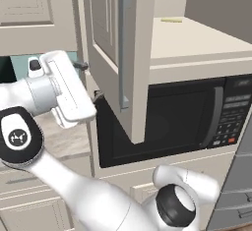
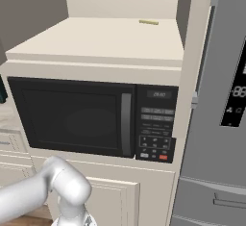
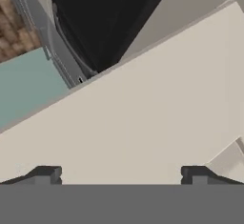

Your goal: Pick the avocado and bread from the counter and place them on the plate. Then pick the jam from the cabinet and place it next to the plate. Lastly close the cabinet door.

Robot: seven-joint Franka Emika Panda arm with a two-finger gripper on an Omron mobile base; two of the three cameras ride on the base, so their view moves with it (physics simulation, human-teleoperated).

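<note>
The cabinet door point(image 1: 110, 53) stood swung out above the black microwave point(image 1: 167, 119), its long metal bar handle point(image 1: 124, 48) facing the arm; the gripper point(image 3: 121, 173) was held against the door's cream panel, fingers point(image 3: 45, 174) spread wide and empty. The door was judged stiff and hinged, best pushed on the flat panel near the handle. The right base view showed the bare cabinet shelf point(image 2: 103, 37) and a grey refrigerator point(image 2: 221, 100); the door was seen from the left.
</note>
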